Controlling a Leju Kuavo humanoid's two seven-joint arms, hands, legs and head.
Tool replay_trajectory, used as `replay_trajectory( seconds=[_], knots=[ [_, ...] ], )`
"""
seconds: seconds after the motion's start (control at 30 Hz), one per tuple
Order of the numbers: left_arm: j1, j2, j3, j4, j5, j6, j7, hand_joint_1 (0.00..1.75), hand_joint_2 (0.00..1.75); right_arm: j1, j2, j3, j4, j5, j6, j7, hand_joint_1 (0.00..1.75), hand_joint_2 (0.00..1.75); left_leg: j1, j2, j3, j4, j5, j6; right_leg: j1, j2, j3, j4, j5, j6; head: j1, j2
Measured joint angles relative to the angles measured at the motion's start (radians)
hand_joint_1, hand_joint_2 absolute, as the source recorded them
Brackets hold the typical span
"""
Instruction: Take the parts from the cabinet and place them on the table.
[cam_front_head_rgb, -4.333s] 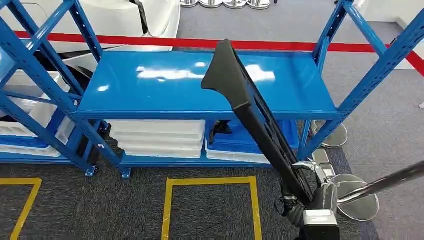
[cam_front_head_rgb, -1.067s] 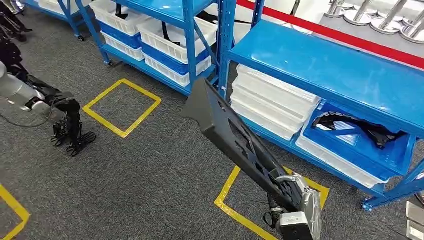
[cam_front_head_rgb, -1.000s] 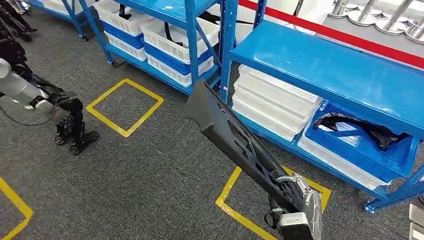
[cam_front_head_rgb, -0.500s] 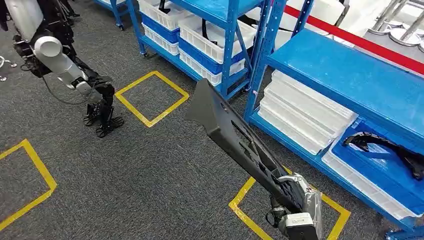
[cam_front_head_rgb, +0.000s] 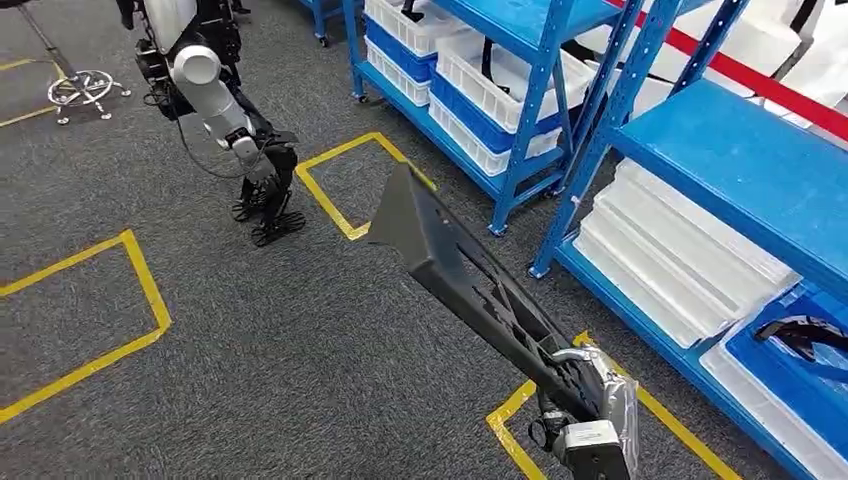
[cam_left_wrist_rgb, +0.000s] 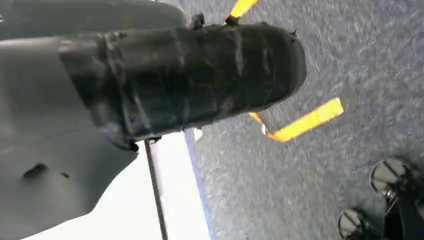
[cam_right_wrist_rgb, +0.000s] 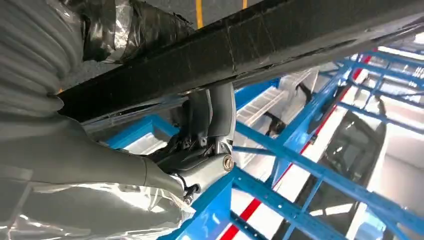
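Note:
A long black plastic part (cam_front_head_rgb: 450, 270) slants up and to the left from my right hand (cam_front_head_rgb: 590, 400), which grips its lower end at the bottom of the head view. In the right wrist view the same black part (cam_right_wrist_rgb: 280, 45) crosses above my right hand (cam_right_wrist_rgb: 150, 165), whose fingers clamp it from below. My left hand (cam_left_wrist_rgb: 190, 80) hangs over the grey carpet, its dark wrapped fingers stretched out with nothing in them. Another black part (cam_front_head_rgb: 800, 335) lies in a blue bin on the lowest level of the blue shelving (cam_front_head_rgb: 720, 150) to my right.
White bins (cam_front_head_rgb: 690, 260) fill the low shelves on the right. Another robot (cam_front_head_rgb: 215, 90) stands at the upper left, its silver arm and dark hand hanging low. Yellow tape squares (cam_front_head_rgb: 140, 290) mark the carpet. A metal stand base (cam_front_head_rgb: 85, 85) sits far left.
The whole view has swung left: the shelving has slid to the right and the other robot has come further into view. My right hand keeps the same hold on the black part.

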Motion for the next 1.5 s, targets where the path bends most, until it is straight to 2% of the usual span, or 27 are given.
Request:
replay_trajectory(
  seconds=[0.03, 0.07, 0.1, 0.2, 0.27, 0.3, 0.33, 0.37, 0.43, 0.53, 0.6, 0.67, 0.73, 0.8, 0.83, 0.87, 0.9, 1.07, 1.13, 1.17, 1.23, 1.27, 1.3, 1.37, 1.4, 1.47, 1.5],
  knots=[
    [0.001, 0.005, 0.000, 0.000, 0.005, -0.001, 0.000, 0.00, 0.00, -0.003, 0.000, 0.000, 0.000, 0.000, 0.000, 0.000, 1.75, 1.75, -0.001, 0.019, 0.001, 0.009, -0.004, 0.001, -0.010, -0.016, 0.009, -0.020, 0.013, 0.001, -0.002, 0.000],
    [0.001, 0.007, 0.000, 0.000, 0.011, -0.003, 0.000, 0.00, 0.00, -0.010, 0.000, 0.003, 0.003, 0.000, 0.000, 0.002, 1.75, 1.75, -0.008, 0.086, -0.015, 0.041, -0.031, -0.003, -0.008, -0.025, 0.015, -0.031, 0.017, -0.003, -0.003, 0.000],
    [0.000, 0.010, 0.000, 0.000, 0.019, -0.006, 0.000, 0.00, 0.00, -0.018, 0.001, 0.007, 0.005, 0.000, 0.000, 0.005, 1.75, 1.75, -0.006, 0.121, -0.049, 0.109, -0.075, -0.007, -0.007, -0.039, 0.015, -0.031, 0.017, -0.006, -0.005, 0.000],
    [-0.001, 0.024, 0.002, 0.000, 0.032, -0.019, 0.000, 0.00, 0.00, -0.036, 0.001, 0.022, 0.014, 0.003, 0.000, 0.023, 1.75, 1.75, 0.004, 0.147, -0.144, 0.310, -0.160, -0.020, -0.007, -0.083, 0.012, -0.027, 0.015, -0.005, -0.005, 0.000],
    [0.000, 0.034, 0.004, 0.000, 0.040, -0.025, 0.003, 0.00, 0.00, -0.055, 0.002, 0.040, 0.022, 0.009, 0.000, 0.036, 1.75, 1.75, 0.013, 0.155, -0.116, 0.271, -0.122, -0.030, -0.008, -0.112, 0.011, -0.022, 0.011, 0.000, -0.005, 0.000],
    [0.000, 0.038, 0.005, 0.000, 0.040, -0.024, 0.004, 0.00, 0.00, -0.065, 0.004, 0.051, 0.025, 0.014, 0.000, 0.040, 1.75, 1.75, 0.015, 0.165, -0.068, 0.190, -0.083, -0.036, -0.011, -0.124, 0.010, -0.015, 0.006, 0.005, -0.005, 0.000],
    [0.000, 0.044, 0.005, 0.000, 0.040, -0.022, 0.004, 0.00, 0.00, -0.075, 0.005, 0.058, 0.027, 0.019, 0.000, 0.046, 1.75, 1.75, 0.017, 0.186, -0.002, 0.082, -0.040, -0.040, -0.016, -0.137, 0.010, -0.003, -0.001, 0.012, -0.005, 0.000],
    [-0.003, 0.045, 0.005, 0.000, 0.037, -0.020, 0.006, 0.00, 0.00, -0.082, 0.008, 0.063, 0.027, 0.027, 0.000, 0.051, 1.75, 1.75, 0.014, 0.226, 0.028, 0.024, -0.049, -0.039, -0.013, -0.146, 0.009, 0.008, -0.009, 0.023, -0.005, 0.000],
    [-0.008, 0.045, 0.005, 0.000, 0.030, -0.018, 0.009, 0.00, 0.00, -0.087, 0.010, 0.068, 0.027, 0.040, 0.000, 0.055, 1.75, 1.75, 0.011, 0.202, 0.023, 0.031, -0.044, -0.011, -0.009, -0.158, 0.007, 0.017, -0.019, 0.035, -0.006, 0.000],
    [-0.006, 0.049, 0.005, 0.000, 0.029, -0.017, 0.012, 0.00, 0.00, -0.098, 0.014, 0.080, 0.028, 0.042, 0.000, 0.057, 1.75, 1.75, 0.009, 0.173, 0.012, 0.034, -0.043, 0.010, -0.013, -0.184, 0.012, 0.015, -0.020, 0.048, -0.006, 0.000],
    [-0.005, 0.048, 0.006, 0.000, 0.029, -0.018, 0.012, 0.00, 0.00, -0.103, 0.015, 0.082, 0.027, 0.043, 0.000, 0.058, 1.75, 1.75, 0.012, 0.155, 0.010, 0.032, -0.037, 0.021, -0.019, -0.080, -0.010, 0.076, -0.073, 0.060, -0.006, 0.000],
    [-0.009, 0.048, 0.005, 0.000, 0.029, -0.019, 0.012, 0.00, 0.00, -0.103, 0.016, 0.084, 0.027, 0.044, 0.000, 0.058, 1.75, 1.75, 0.007, 0.134, 0.003, 0.033, -0.033, 0.028, -0.017, -0.050, -0.093, 0.252, -0.160, 0.058, -0.005, 0.000],
    [-0.010, 0.049, 0.005, 0.000, 0.029, -0.021, 0.012, 0.00, 0.00, -0.102, 0.016, 0.090, 0.029, 0.044, 0.000, 0.060, 1.75, 1.75, 0.000, 0.108, -0.004, 0.033, -0.029, 0.034, -0.016, -0.046, -0.165, 0.384, -0.200, 0.049, -0.005, 0.000],
    [-0.008, 0.049, 0.005, 0.000, 0.029, -0.021, 0.012, 0.00, 0.00, -0.103, 0.016, 0.095, 0.029, 0.044, 0.000, 0.061, 1.75, 1.75, -0.005, 0.081, -0.003, 0.033, -0.027, 0.035, -0.012, -0.044, -0.150, 0.336, -0.150, 0.033, -0.006, 0.000],
    [-0.007, 0.049, 0.005, 0.000, 0.029, -0.021, 0.012, 0.00, 0.00, -0.103, 0.017, 0.096, 0.029, 0.044, 0.000, 0.061, 1.75, 1.75, -0.007, 0.066, -0.001, 0.033, -0.025, 0.035, -0.007, -0.036, -0.108, 0.241, -0.093, 0.022, -0.006, 0.000],
    [-0.007, 0.048, 0.005, 0.000, 0.029, -0.021, 0.012, 0.00, 0.00, -0.103, 0.016, 0.097, 0.029, 0.044, 0.000, 0.061, 1.75, 1.75, -0.007, 0.052, 0.001, 0.033, -0.024, 0.034, 0.000, -0.012, -0.057, 0.129, -0.036, 0.009, -0.006, 0.000],
    [-0.007, 0.044, 0.005, 0.000, 0.029, -0.022, 0.012, 0.00, 0.00, -0.106, 0.016, 0.097, 0.029, 0.044, 0.000, 0.061, 1.75, 1.75, 0.000, 0.043, -0.004, 0.031, -0.021, 0.031, 0.007, 0.051, -0.023, 0.046, -0.007, -0.004, -0.006, 0.000],
    [-0.005, 0.048, 0.005, 0.000, 0.029, -0.023, 0.012, 0.00, 0.00, -0.110, 0.018, 0.104, 0.029, 0.045, 0.000, 0.061, 1.75, 1.75, 0.001, -0.009, -0.013, 0.016, -0.004, -0.001, 0.005, -0.004, -0.011, -0.001, 0.010, -0.008, -0.002, 0.000],
    [-0.005, 0.053, 0.005, 0.000, 0.029, -0.023, 0.012, 0.00, 0.00, -0.112, 0.021, 0.105, 0.029, 0.045, 0.000, 0.061, 1.75, 1.75, -0.006, 0.101, -0.045, 0.091, -0.063, -0.001, 0.004, -0.029, 0.003, -0.026, 0.022, -0.012, -0.005, 0.000],
    [-0.007, 0.055, 0.005, 0.000, 0.029, -0.023, 0.012, 0.00, 0.00, -0.112, 0.021, 0.106, 0.029, 0.045, 0.000, 0.061, 1.75, 1.75, -0.004, 0.129, -0.084, 0.173, -0.109, -0.007, 0.004, -0.045, 0.002, -0.026, 0.022, -0.012, -0.004, 0.000],
    [-0.007, 0.058, 0.005, 0.000, 0.029, -0.023, 0.013, 0.00, 0.00, -0.110, 0.021, 0.106, 0.031, 0.045, 0.000, 0.062, 1.75, 1.75, 0.002, 0.146, -0.149, 0.314, -0.166, -0.017, 0.004, -0.078, 0.000, -0.025, 0.021, -0.012, -0.004, 0.000],
    [-0.007, 0.060, 0.005, 0.000, 0.029, -0.023, 0.013, 0.00, 0.00, -0.110, 0.021, 0.106, 0.032, 0.045, 0.000, 0.062, 1.75, 1.75, 0.005, 0.149, -0.155, 0.332, -0.164, -0.023, 0.003, -0.095, -0.001, -0.023, 0.020, -0.011, -0.004, 0.000],
    [-0.006, 0.063, 0.005, 0.000, 0.028, -0.023, 0.013, 0.00, 0.00, -0.110, 0.022, 0.108, 0.032, 0.044, 0.000, 0.062, 1.75, 1.75, 0.009, 0.154, -0.131, 0.295, -0.137, -0.029, 0.001, -0.109, -0.002, -0.021, 0.018, -0.008, -0.004, 0.000],
    [-0.006, 0.071, 0.005, 0.000, 0.024, -0.023, 0.013, 0.00, 0.00, -0.111, 0.025, 0.109, 0.032, 0.043, 0.000, 0.061, 1.75, 1.75, 0.014, 0.178, -0.026, 0.120, -0.059, -0.038, -0.004, -0.133, -0.001, -0.008, 0.010, 0.002, -0.004, 0.000],
    [-0.006, 0.071, 0.005, 0.000, 0.020, -0.022, 0.013, 0.00, 0.00, -0.113, 0.026, 0.109, 0.032, 0.041, 0.000, 0.058, 1.75, 1.75, 0.014, 0.220, 0.024, 0.041, -0.040, -0.041, -0.003, -0.142, -0.002, 0.004, 0.002, 0.009, -0.005, 0.000],
    [-0.011, 0.074, 0.005, 0.000, 0.010, -0.012, 0.012, 0.00, 0.00, -0.117, 0.028, 0.112, 0.032, 0.036, 0.000, 0.048, 1.75, 1.75, 0.008, 0.207, 0.024, 0.029, -0.049, -0.010, 0.002, -0.160, -0.006, 0.020, -0.011, 0.022, -0.001, 0.000],
    [-0.010, 0.078, 0.005, 0.000, 0.006, -0.010, 0.012, 0.00, 0.00, -0.119, 0.029, 0.115, 0.032, 0.035, 0.000, 0.044, 1.75, 1.75, 0.006, 0.197, 0.019, 0.031, -0.050, -0.005, 0.001, -0.169, -0.004, 0.021, -0.012, 0.026, -0.001, 0.000]
  ],
)
